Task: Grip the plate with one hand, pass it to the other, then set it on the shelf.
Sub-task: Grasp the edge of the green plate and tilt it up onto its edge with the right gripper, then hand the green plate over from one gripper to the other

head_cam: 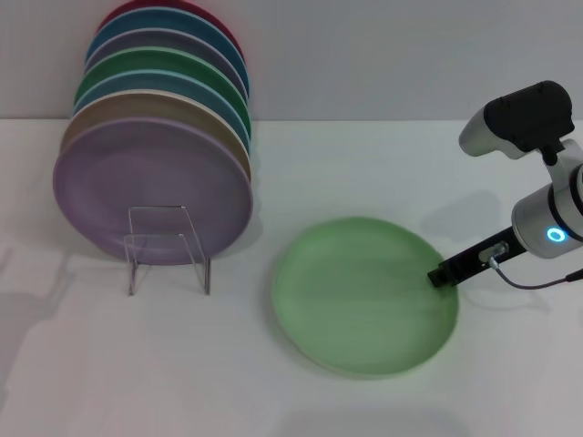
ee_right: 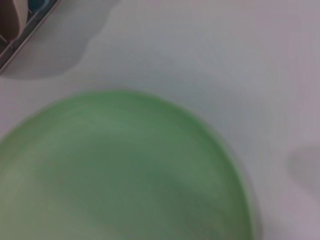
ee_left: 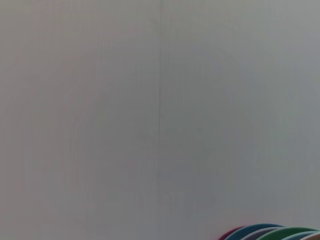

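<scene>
The pale mint-green plate (head_cam: 364, 296) lies flat on the white table, right of centre. It fills the lower part of the right wrist view (ee_right: 120, 170). My right gripper (head_cam: 444, 271) reaches in from the right, with its dark tip at the plate's right rim. Whether it holds the rim does not show. The shelf (head_cam: 168, 248), a small metal wire stand, stands on the table left of the plate, holding a row of plates with a lilac plate (head_cam: 137, 182) in front. My left arm is out of the head view.
A row of several coloured plates (head_cam: 159, 100) stands on edge at the back left, with the lilac one in front. Their tops show in the left wrist view (ee_left: 272, 233) against a plain wall. A corner of their rack (ee_right: 20, 40) shows in the right wrist view.
</scene>
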Controlling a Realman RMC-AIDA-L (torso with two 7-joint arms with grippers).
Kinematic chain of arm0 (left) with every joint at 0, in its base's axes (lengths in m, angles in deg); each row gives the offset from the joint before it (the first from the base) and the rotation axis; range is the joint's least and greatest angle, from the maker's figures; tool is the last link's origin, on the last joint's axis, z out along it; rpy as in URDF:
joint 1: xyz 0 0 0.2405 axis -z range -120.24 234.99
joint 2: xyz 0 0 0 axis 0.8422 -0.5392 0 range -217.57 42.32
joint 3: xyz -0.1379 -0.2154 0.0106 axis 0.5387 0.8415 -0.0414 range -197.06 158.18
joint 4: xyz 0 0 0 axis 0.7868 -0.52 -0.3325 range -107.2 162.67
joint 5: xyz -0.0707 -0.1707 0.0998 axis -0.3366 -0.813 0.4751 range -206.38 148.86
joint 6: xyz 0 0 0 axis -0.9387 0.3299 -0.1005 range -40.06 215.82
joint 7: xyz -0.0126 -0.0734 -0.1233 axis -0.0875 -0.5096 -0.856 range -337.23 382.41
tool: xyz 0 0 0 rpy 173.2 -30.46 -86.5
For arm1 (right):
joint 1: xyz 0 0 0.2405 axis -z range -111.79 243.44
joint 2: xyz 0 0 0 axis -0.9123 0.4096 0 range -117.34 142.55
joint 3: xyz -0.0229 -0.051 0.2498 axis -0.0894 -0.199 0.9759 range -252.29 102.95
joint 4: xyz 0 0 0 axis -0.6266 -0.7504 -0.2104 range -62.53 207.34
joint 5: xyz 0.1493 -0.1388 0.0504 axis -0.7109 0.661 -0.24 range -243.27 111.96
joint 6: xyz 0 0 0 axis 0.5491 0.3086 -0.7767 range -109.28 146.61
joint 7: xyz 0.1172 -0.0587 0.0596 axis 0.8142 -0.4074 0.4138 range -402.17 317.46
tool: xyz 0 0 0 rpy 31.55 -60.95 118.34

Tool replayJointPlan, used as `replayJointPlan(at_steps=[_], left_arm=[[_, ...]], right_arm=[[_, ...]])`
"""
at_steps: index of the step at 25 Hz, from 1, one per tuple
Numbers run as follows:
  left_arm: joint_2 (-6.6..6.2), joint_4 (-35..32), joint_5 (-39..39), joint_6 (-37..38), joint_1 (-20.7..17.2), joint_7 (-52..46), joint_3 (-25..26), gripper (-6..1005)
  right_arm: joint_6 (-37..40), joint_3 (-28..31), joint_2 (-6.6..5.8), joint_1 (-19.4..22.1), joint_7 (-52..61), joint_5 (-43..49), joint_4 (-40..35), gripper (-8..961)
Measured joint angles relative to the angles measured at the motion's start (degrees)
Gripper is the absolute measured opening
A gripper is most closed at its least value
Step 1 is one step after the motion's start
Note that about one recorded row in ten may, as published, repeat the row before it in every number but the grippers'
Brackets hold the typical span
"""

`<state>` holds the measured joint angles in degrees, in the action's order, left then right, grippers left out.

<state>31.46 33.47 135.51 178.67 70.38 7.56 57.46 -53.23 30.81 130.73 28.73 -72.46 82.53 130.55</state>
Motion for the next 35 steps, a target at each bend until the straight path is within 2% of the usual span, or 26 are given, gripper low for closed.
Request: replayJointPlan(at_steps=[2, 8, 14, 24, 26, 29, 32, 33, 34, 35], left_arm=[[0.0, 0.12, 0.0, 0.0, 0.0, 0.0, 0.0, 817], [0.0, 0.16, 0.0, -0.01, 0.0, 0.0, 0.0, 816], [0.0, 0.28, -0.01, 0.26, -0.13, 0.0, -0.16, 815], [-0.21, 3.13, -0.01, 2.79, -1.27, 0.02, -6.05, 814], [-0.32, 7.37, 0.0, 6.58, -2.87, 0.69, -8.93, 814], [-0.5, 10.38, -0.01, 7.11, -3.75, 1.07, -10.11, 814], [-0.9, 17.37, 0.35, 5.45, -5.44, 2.08, -11.95, 813], [-1.31, 19.68, 0.64, 3.66, -5.59, 1.97, -12.85, 813], [-2.0, 22.16, 0.97, 0.95, -5.61, 1.47, -14.06, 813], [-3.26, 25.32, 1.29, -2.43, -5.63, 0.63, -15.47, 813]], right_arm=[[0.36, -0.01, 0.0, 0.0, 0.01, 0.0, 0.03, 169], [0.99, -0.14, 0.0, 0.11, -0.16, 0.0, 0.37, 71], [0.79, -0.53, 0.47, 1.63, -0.69, -0.36, 3.08, 38], [-0.69, 0.67, 0.51, 7.14, -2.06, -5.48, 12.84, 35], [-1.21, 3.12, 0.6, 10.01, -4.4, -8.55, 17.65, 30], [-1.36, 4.9, 0.62, 12.05, -5.76, -10.93, 21.1, 23], [-1.41, 6.51, 0.63, 15.09, -8.63, -14.77, 25.44, 19], [-0.94, 6.91, 0.69, 17.08, -11.86, -17.75, 27.26, 19], [-0.94, 6.91, 0.69, 17.08, -11.86, -17.75, 27.26, 19], [-0.55, 7.02, 0.72, 18.08, -13.52, -19.28, 27.86, 19]])
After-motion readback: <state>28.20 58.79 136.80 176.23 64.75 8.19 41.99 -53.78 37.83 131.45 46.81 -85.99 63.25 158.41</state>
